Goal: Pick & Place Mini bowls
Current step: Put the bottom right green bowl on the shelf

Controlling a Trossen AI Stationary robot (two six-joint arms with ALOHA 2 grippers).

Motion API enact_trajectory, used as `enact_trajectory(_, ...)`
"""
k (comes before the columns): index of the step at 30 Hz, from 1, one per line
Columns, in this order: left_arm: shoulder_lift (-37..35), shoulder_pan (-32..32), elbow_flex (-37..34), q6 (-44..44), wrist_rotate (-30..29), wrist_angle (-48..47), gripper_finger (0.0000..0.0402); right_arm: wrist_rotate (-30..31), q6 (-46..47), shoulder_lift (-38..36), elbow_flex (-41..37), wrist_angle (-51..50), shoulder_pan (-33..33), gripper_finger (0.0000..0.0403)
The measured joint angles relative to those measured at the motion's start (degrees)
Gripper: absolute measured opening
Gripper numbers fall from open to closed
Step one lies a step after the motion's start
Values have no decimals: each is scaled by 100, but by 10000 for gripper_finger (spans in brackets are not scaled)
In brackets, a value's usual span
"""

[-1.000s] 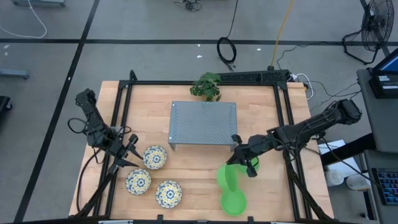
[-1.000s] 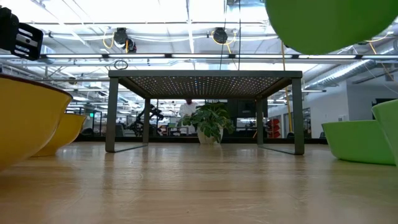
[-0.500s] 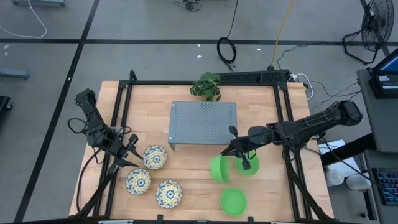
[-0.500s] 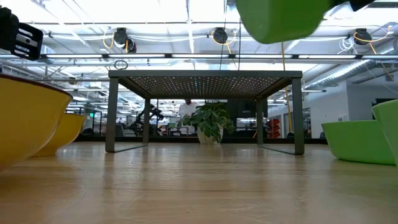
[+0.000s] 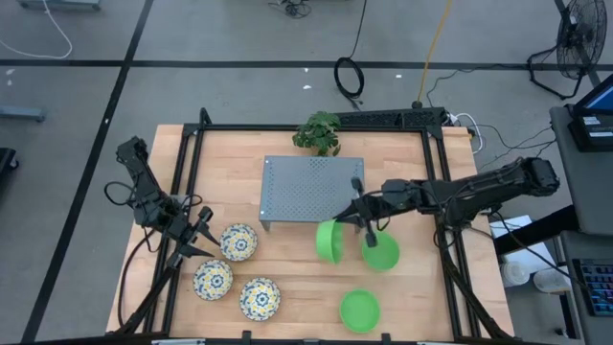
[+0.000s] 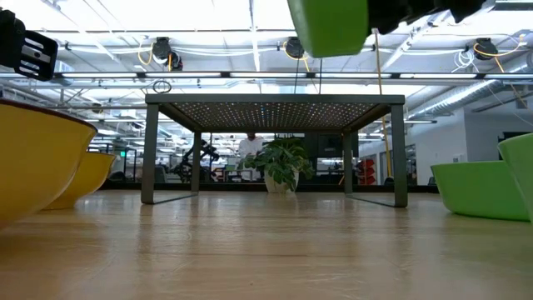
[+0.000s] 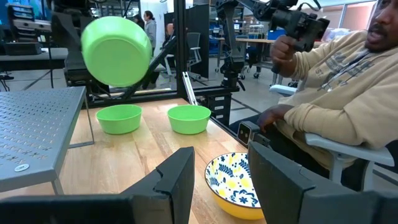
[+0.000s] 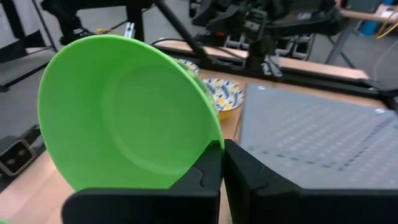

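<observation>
- The right gripper (image 5: 356,217) sits just right of centre in the high view, jaws pinched together on the rim of a green mini bowl (image 5: 330,241), which hangs tipped on edge above the table (image 5: 297,278).
- That is a thin edge grip; in the right wrist view the bowl's rim is all that sits between the fingers, so a swing or jolt could let it twist out and drop.
- The carried bowl is right beside the perforated metal stand (image 5: 312,188) at the centre; my read is that a low pass risks clipping its front edge or leg.
- Two more green bowls rest below: one (image 5: 380,251) just right of the carried bowl, another (image 5: 359,310) at the lower centre. A dropped bowl could strike and scatter them.
- Three floral bowls (image 5: 238,241) cluster at lower left, well apart from the action.
- The left gripper (image 5: 202,238) waits at the left edge near that cluster, fingers apart and empty.
- The potted plant (image 5: 318,132) at the upper centre stands clear.
</observation>
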Motion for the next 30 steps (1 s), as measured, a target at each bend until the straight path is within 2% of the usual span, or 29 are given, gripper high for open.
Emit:
enact_trajectory(14, -2, -2, 0, 1, 2, 0, 152, -1, -468, -2, 0, 639, -621, 0)
enact_trajectory(30, 0, 0, 0, 0, 0, 0, 152, 59, -665, -2, 0, 1965, -1688, 0)
